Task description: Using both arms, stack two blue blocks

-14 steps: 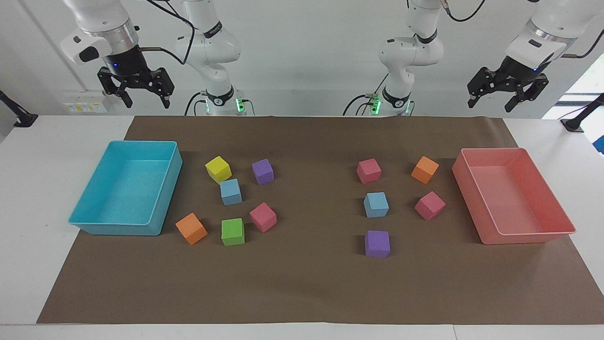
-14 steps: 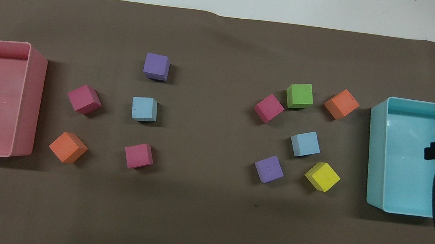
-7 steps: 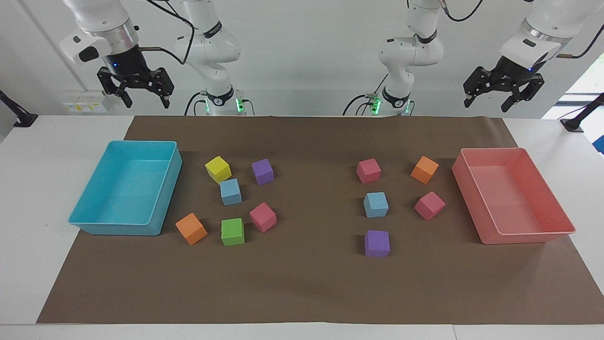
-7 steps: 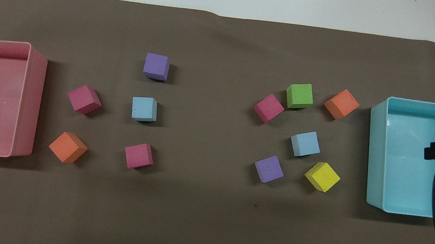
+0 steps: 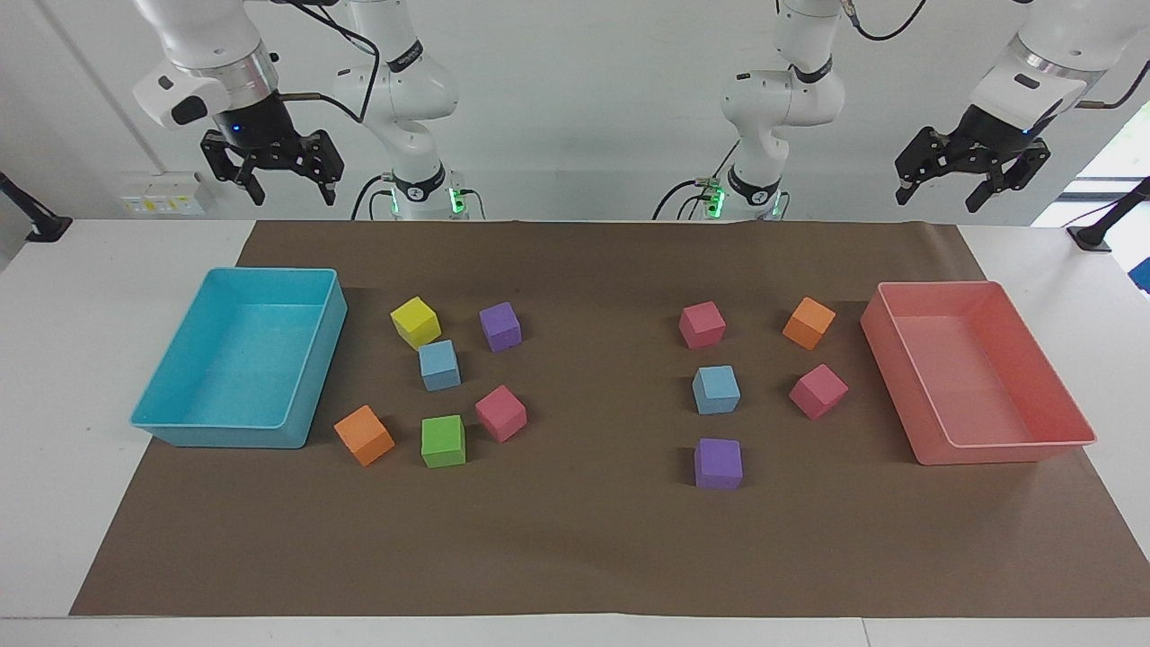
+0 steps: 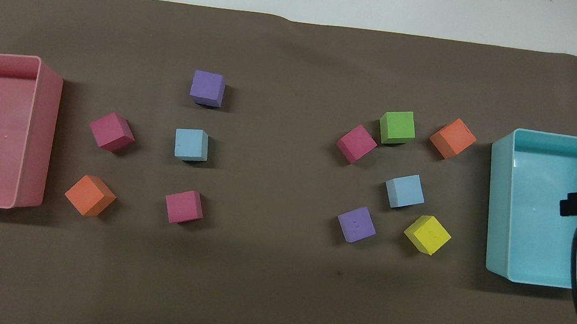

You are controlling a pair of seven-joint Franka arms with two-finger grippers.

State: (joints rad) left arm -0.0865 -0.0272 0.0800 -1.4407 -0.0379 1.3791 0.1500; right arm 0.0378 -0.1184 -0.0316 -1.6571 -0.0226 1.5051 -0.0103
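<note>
Blue blocks: one lies near the yellow cube, with a purple cube beside, green and pink cubes farther. The other lies between a pink cube and a purple cube. Left gripper and right gripper hang high, open, empty.

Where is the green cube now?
The green cube sits toward the right arm's end, between the orange cube and a pink cube.
</note>
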